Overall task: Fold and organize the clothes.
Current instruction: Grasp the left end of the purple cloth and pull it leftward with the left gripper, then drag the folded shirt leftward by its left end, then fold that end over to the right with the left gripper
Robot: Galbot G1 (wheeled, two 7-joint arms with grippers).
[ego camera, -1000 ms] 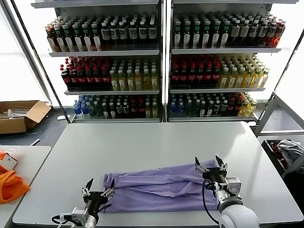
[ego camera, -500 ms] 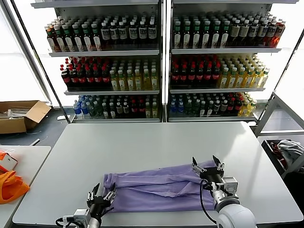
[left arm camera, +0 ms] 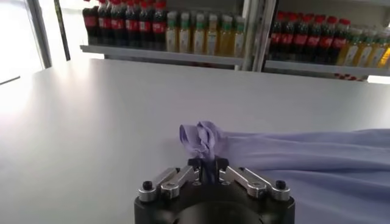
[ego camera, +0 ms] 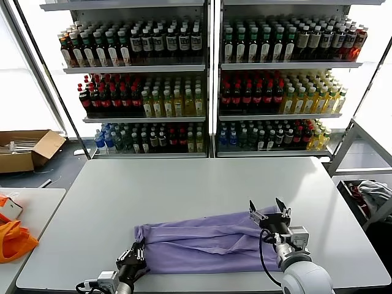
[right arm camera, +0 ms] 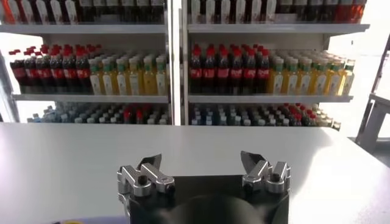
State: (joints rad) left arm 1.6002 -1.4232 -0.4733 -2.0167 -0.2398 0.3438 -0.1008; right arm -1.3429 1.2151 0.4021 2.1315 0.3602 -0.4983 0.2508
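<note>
A lavender T-shirt (ego camera: 202, 242) lies in a long folded band along the near part of the white table (ego camera: 196, 184). My left gripper (ego camera: 135, 255) is at the band's left edge, toward its far corner, shut on the cloth. In the left wrist view a pinch of lavender fabric (left arm camera: 203, 141) bunches up from between the closed fingers of the left gripper (left arm camera: 207, 167). My right gripper (ego camera: 269, 210) hovers over the band's right end, open with nothing between its fingers. The right wrist view shows the right gripper (right arm camera: 201, 165) with its fingers spread wide over the bare tabletop.
Behind the table stand shelves of bottled drinks (ego camera: 208, 79). An orange fabric item (ego camera: 13, 239) lies on a side table at the left, with a cardboard box (ego camera: 27, 149) on the floor beyond. A bin with cloth (ego camera: 370, 196) stands at the right.
My left gripper has moved in onto the shirt's left edge, toward its far corner, and shut on it, bunching the cloth. The right gripper has barely shifted and stays open.
</note>
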